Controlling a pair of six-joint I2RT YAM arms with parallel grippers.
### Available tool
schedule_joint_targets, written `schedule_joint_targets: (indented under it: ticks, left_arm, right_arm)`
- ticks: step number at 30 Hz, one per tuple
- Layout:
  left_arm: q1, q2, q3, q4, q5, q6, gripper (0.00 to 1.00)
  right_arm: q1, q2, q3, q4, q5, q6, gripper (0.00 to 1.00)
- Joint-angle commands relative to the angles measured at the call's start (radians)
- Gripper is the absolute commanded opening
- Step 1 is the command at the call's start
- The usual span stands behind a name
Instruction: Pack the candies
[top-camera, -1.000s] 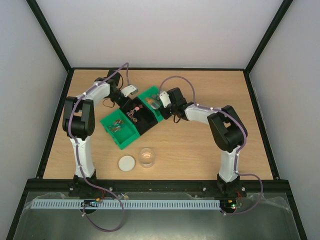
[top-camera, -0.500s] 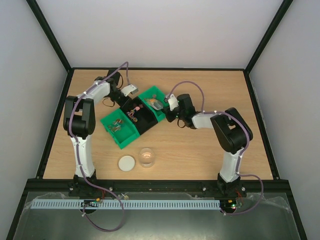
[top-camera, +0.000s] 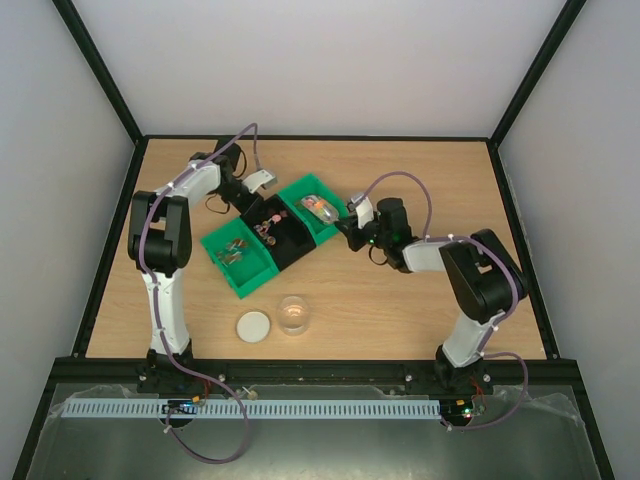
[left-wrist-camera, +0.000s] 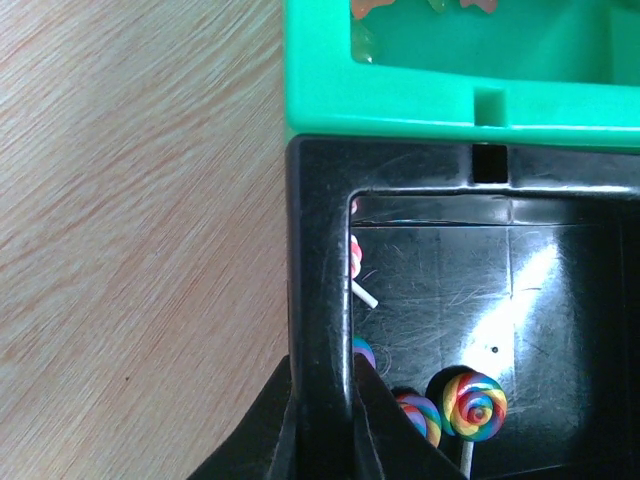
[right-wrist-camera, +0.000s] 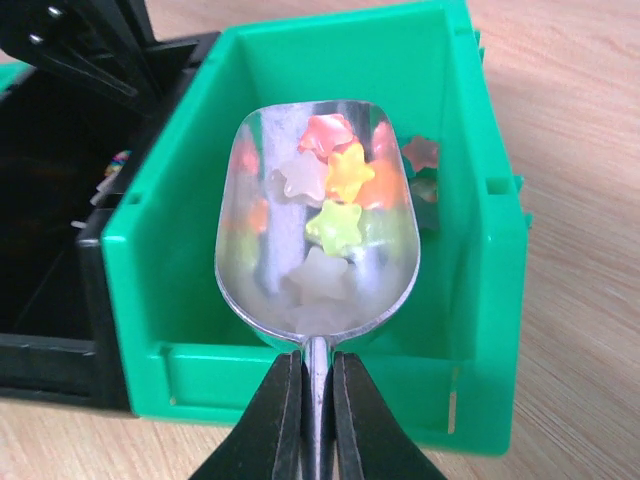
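My right gripper (right-wrist-camera: 317, 400) is shut on the handle of a metal scoop (right-wrist-camera: 270, 250). The scoop holds several star-shaped candies (right-wrist-camera: 335, 190) in red, orange, yellow, green and white, and hangs over a green bin (right-wrist-camera: 480, 300). A few more candies (right-wrist-camera: 420, 152) lie in that bin behind the scoop. In the top view the scoop (top-camera: 320, 208) sits over the right green bin, with the right gripper (top-camera: 352, 228) just right of it. My left gripper (left-wrist-camera: 322, 420) is shut on the wall of the black bin (left-wrist-camera: 320, 250).
Swirl lollipops (left-wrist-camera: 478, 402) lie in the black bin. Another green bin (top-camera: 238, 262) adjoins its left side. A small clear jar (top-camera: 294, 313) and its white lid (top-camera: 253, 326) stand on the wooden table nearer the arm bases.
The right arm has drawn back to the right, and the scoop with candies now sits over the right green bin's near side. The left arm has not moved.
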Motion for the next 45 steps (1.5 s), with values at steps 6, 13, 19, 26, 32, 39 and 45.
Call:
schedule_joint_targets:
  ticks: [6,13,19,26,32,39,45]
  left_arm:
    - [0.026,0.012,0.04,-0.004,0.001,-0.025,0.02]
    - [0.034,0.013,0.04,-0.002,-0.007,-0.019,0.02]
    - [0.035,0.016,0.041,0.002,-0.017,-0.009,0.02]
    - [0.034,0.018,0.039,0.008,-0.023,-0.004,0.02]
    - [0.034,0.016,0.037,0.016,-0.023,-0.005,0.02]
    - [0.034,0.014,0.031,0.025,-0.025,-0.013,0.02]
    - [0.034,0.006,0.007,0.048,-0.026,-0.026,0.02]
  right_arm:
    - [-0.024,-0.145,-0.076,0.049,-0.106,-0.04,0.01]
    - [-0.048,-0.366,-0.089,-0.219,-0.291,-0.173,0.01]
    - [-0.048,-0.576,-0.095,-0.492,-0.455,-0.311,0.01]
    - [-0.047,-0.704,-0.073,-0.796,-0.552,-0.512,0.01]
    - [-0.047,-0.786,-0.095,-0.985,-0.569,-0.653,0.01]
    - [-0.048,-0.774,-0.062,-1.141,-0.561,-0.792,0.01]
    - [-0.045,-0.668,0.047,-1.341,-0.548,-0.904,0.01]
